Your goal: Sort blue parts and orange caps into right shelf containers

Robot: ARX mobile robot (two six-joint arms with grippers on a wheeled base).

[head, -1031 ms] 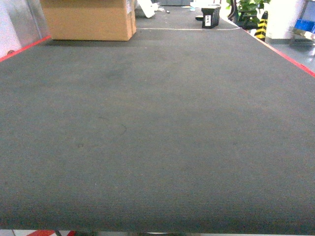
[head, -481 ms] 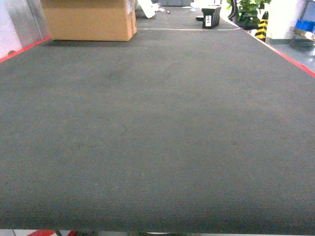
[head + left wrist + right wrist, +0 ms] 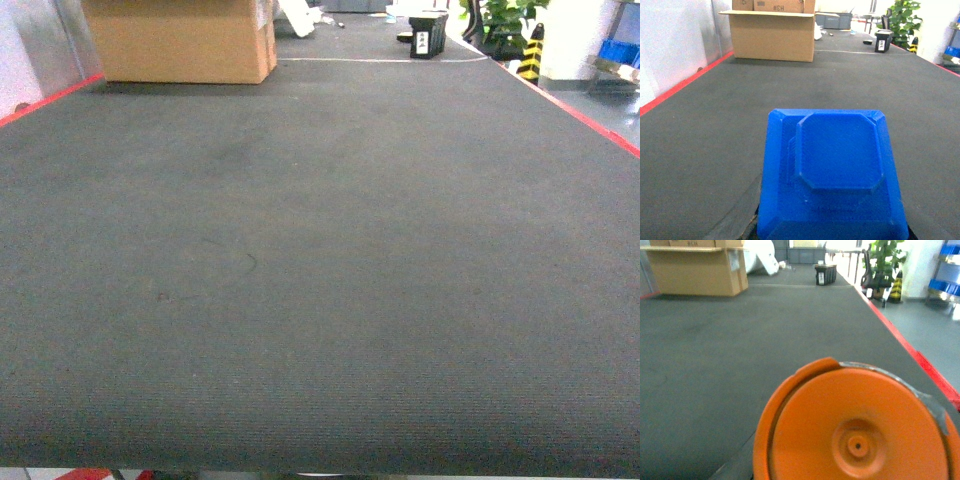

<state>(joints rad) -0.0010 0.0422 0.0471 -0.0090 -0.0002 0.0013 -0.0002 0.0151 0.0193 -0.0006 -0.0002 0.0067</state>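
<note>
Dark grey ribbed matting covers the tabletop [image 3: 330,280] from the near edge to the far end, and a red strip [image 3: 590,118] runs along its right edge, with another red strip along the left edge. Taking the cardboard box [image 3: 180,40] at the far left as the landmark, the mat between it and the near edge lies bare in the head view, and no arm or hand shows there. Level with the box and well to its right a small black case [image 3: 428,35] stands near the far right corner, with a potted plant [image 3: 505,20] and a yellow-and-black striped post [image 3: 530,55] just beyond the right edge. Farther right of those, off the tabletop, a sliver of blue crates on a metal shelf [image 3: 945,270] shows across a strip of grey floor; these are the only blue containers in sight, and their details are too small to tell. In the left wrist view a blue part [image 3: 832,170] with a raised octagonal top fills the lower frame, well nearer than the box; the left hand most likely holds the blue part. In the right wrist view an orange cap [image 3: 855,425], round with a small centre boss, fills the lower frame close to the right red strip; the right hand is hidden.
</note>
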